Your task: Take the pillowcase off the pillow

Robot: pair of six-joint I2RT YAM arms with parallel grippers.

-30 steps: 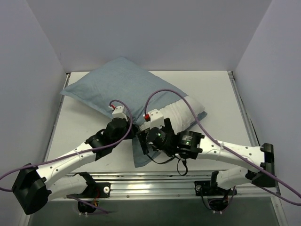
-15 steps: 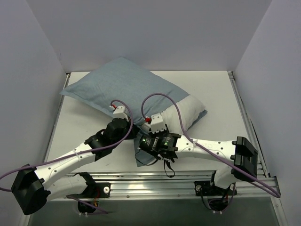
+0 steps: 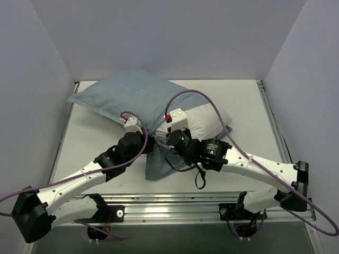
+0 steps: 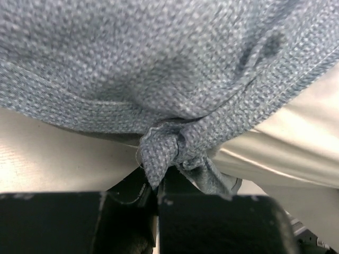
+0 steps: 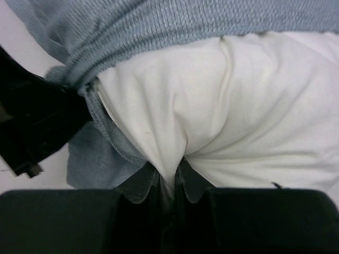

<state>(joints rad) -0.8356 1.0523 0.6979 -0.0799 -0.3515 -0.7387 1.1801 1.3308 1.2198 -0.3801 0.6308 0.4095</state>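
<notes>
The blue-grey pillowcase [image 3: 132, 98] covers most of the pillow at the table's back left. The white pillow [image 3: 204, 123] sticks out of its open end on the right. My left gripper [image 3: 145, 140] is shut on a bunched fold of the pillowcase [image 4: 164, 148] at the near edge of the opening. Beside it, my right gripper [image 3: 170, 138] is shut on a pinched corner of the pillow [image 5: 169, 164], whose white cloth [image 5: 238, 121] fills the right wrist view under the pillowcase hem [image 5: 159, 26]. A loose flap of pillowcase [image 3: 159, 164] hangs toward the front.
The white table [image 3: 249, 111] lies between grey walls on three sides. A metal rail [image 3: 175, 203] runs along the near edge by the arm bases. Purple cables [image 3: 212, 108] loop above both wrists. The left gripper's black body [image 5: 32, 127] shows in the right wrist view.
My right gripper went from wide open to shut on the pillow's corner, after dipping toward the front and coming back up against the pillow. The left gripper stayed shut on the pillowcase.
</notes>
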